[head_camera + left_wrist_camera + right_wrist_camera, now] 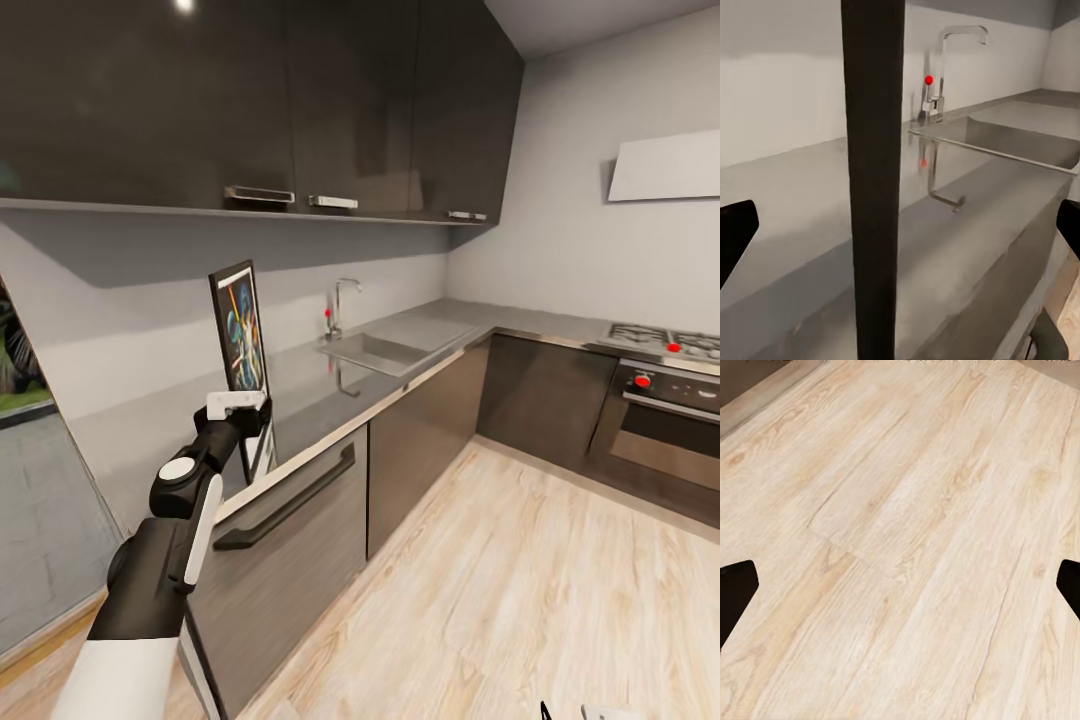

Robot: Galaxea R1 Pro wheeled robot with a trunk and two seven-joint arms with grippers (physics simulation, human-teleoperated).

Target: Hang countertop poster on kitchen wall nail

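The poster (240,325) stands upright on the grey kitchen countertop (330,385), left of the sink, its colourful face turned towards the room. My left gripper (245,420) is at the poster's lower near edge. In the left wrist view that edge is a dark upright bar (874,187) between the wide-apart fingers (735,240), which do not touch it, so the left gripper (907,225) is open. My right gripper (900,592) hangs low and open over the wooden floor (907,510), with nothing between its fingers.
A steel sink (375,350) with a tap (340,305) is set into the counter beyond the poster. Dark upper cabinets (250,100) hang above. A hob (665,345) and oven (660,410) stand at the right under a white hood (665,165).
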